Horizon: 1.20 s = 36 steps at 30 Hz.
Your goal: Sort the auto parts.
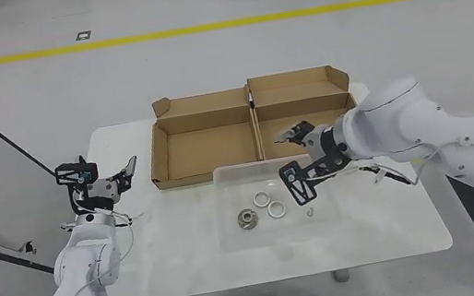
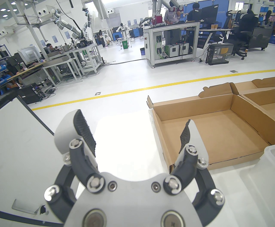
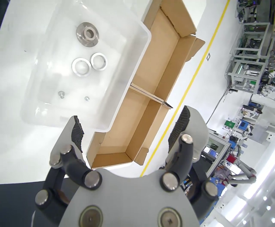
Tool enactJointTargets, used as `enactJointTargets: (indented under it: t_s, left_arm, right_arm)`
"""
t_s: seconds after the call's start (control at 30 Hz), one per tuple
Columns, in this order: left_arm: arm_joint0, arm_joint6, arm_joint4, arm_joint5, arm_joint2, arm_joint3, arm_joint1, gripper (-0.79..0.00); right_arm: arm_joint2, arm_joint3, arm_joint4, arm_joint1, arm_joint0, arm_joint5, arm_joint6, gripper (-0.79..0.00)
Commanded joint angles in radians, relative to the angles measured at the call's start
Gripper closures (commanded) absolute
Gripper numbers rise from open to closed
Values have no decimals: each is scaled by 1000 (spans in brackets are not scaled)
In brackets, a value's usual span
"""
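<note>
Left wrist view crops clear tray [image 2: 268, 159]; left pincer [image 2: 133, 117] spread

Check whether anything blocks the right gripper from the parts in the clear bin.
Nothing visible does. The open right gripper hangs by the clear bin's rim; the hub, two rings and two bolts lie uncovered on its floor.

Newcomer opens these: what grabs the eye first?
The clear bin on the table, holding a flanged hub, two rings and two bolts. Behind it, two open cardboard boxes side by side. The right gripper hangs open near the bin's far rim; the left gripper, open, at the table's left edge.
</note>
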Motion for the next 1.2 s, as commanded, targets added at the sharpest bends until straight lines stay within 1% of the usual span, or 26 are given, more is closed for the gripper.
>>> enactJointTargets:
  t_s: [0.0,0.17,0.27,0.33,0.57,0.7,0.9,1.17]
  left_arm:
    - [0,0,0,0,0,0,0,-785]
    - [0,0,0,0,0,0,0,-785]
    - [0,0,0,0,0,0,0,-785]
    - [0,0,0,0,0,0,0,-785]
    - [0,0,0,0,0,0,0,-785]
    - [0,0,0,0,0,0,0,-785]
    - [0,0,0,0,0,0,0,-785]
    - [0,0,0,0,0,0,0,-785]
  right_arm:
    - [-54,8,17,11,32,0,0,-785]
    - [-161,30,82,33,97,0,0,-785]
    - [-209,46,161,40,129,2,2,-785]
    - [-242,48,184,43,154,16,16,-785]
    - [-337,78,364,37,217,71,71,-785]
    - [-386,93,421,29,249,111,111,-785]
    - [-403,132,529,10,270,157,156,-785]
    - [-411,185,553,-15,250,219,210,-785]
